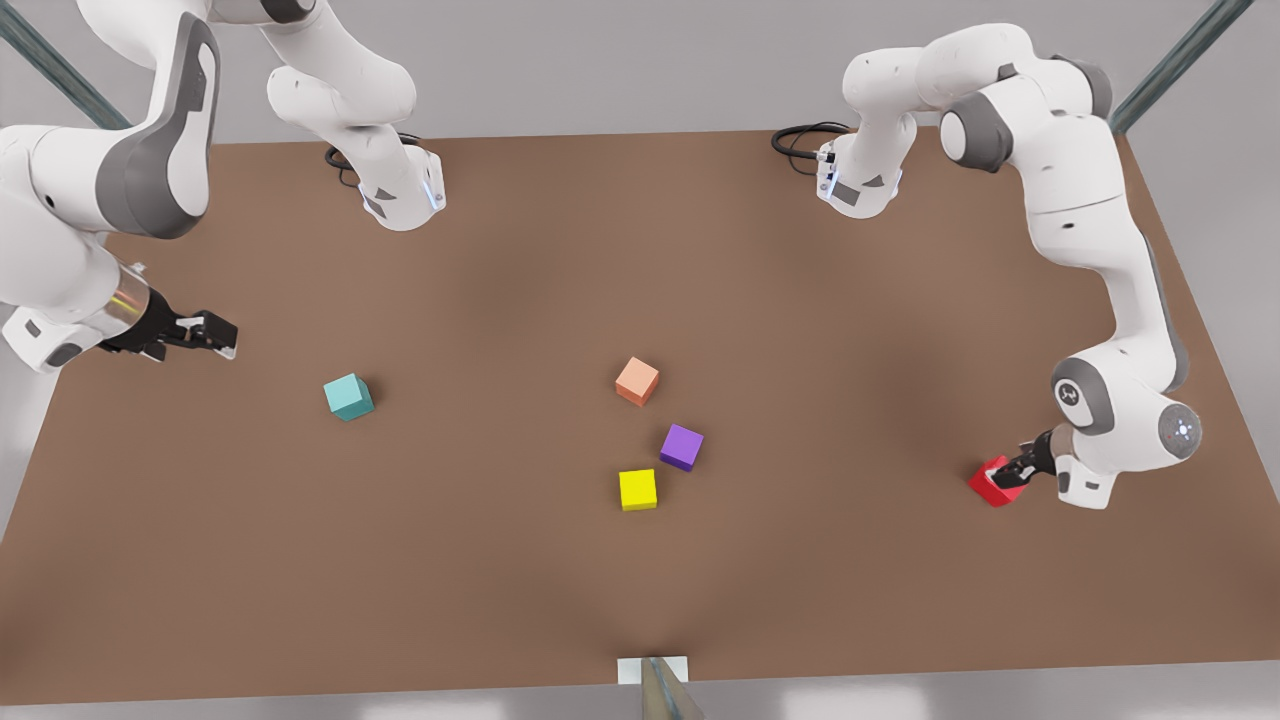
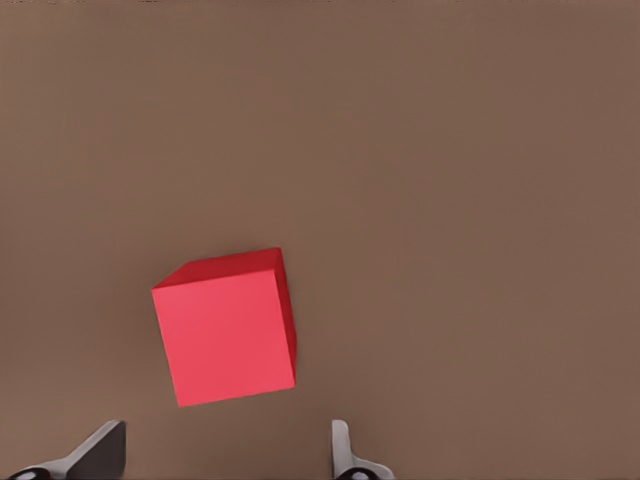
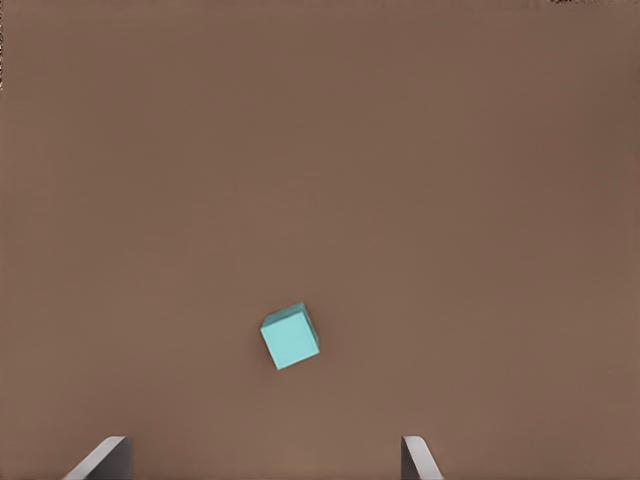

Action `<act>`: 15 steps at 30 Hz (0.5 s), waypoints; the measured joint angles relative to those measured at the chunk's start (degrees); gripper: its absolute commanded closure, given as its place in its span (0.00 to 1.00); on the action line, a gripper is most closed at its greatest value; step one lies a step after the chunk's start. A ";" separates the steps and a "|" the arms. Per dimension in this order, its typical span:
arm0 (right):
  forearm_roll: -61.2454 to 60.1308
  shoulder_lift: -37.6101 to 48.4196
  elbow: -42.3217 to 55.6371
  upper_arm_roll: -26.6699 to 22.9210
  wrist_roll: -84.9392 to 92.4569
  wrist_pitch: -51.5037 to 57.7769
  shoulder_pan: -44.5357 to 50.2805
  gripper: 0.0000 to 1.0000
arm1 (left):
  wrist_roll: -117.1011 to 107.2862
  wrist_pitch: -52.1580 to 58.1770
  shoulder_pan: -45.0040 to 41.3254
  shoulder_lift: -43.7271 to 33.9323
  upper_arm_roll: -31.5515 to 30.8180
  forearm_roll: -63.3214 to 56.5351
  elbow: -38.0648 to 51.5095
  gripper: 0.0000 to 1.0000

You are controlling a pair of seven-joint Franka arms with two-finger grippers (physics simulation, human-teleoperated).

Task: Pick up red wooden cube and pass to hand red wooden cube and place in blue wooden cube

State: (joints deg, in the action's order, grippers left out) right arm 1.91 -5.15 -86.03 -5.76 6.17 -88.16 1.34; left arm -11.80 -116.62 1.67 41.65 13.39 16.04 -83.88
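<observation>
In the front view the left end effector (image 1: 1012,472) covers part of the small bright red wooden cube (image 1: 990,484), so contact there is unclear. Both wrist views cut the fingertips (image 2: 100,455) (image 3: 105,458) at the picture's edge.

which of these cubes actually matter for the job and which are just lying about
Part of the job:
red wooden cube, below the open left end effector
blue wooden cube, the target
right end effector, open, waiting above the table

Lying about:
salmon cube
purple cube
yellow cube
</observation>
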 measured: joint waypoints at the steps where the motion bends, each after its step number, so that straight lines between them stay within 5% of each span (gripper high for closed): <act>1: -0.03 0.00 -0.02 0.00 0.04 -0.08 0.11 0.00 | -0.35 -0.64 0.00 0.85 -0.02 0.03 0.75 0.00; 15: 0.06 -0.35 -0.22 0.09 0.43 -0.77 0.26 0.00 | -4.36 -4.49 1.04 6.06 0.22 -0.74 2.82 0.00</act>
State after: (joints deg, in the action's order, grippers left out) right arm 1.97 -5.50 -86.25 -5.68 6.60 -88.92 1.60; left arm -16.16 -121.11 2.71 47.71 13.62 15.30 -81.06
